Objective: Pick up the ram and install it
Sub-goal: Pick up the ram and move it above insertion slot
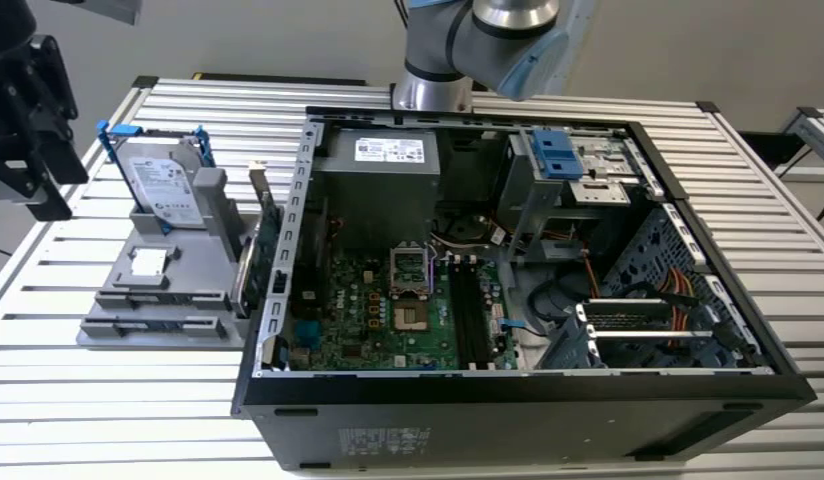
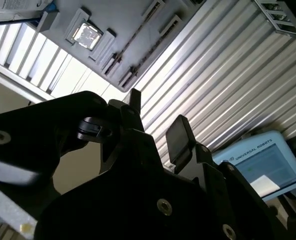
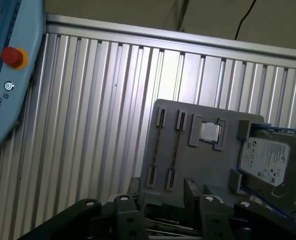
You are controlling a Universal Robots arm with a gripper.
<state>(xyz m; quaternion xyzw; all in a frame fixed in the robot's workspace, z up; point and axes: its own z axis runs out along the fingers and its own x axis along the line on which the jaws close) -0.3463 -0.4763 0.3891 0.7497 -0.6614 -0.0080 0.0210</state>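
Hovering spread-fingered and empty over the grey holder [image 3: 207, 165] beside the computer case [image 1: 519, 405], the gripper [image 3: 161, 186] looks down on the ram [image 3: 156, 146], a thin stick set on edge there, its length running crosswise to the fingers' closing line.

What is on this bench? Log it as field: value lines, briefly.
gripper: open, empty, above the slatted table near the grey holder
ram: apparently on edge in a grey holder slot, not gripped
hard drive: upright at the holder's end
computer case: side open, on the table, to the exterior view's right of the holder
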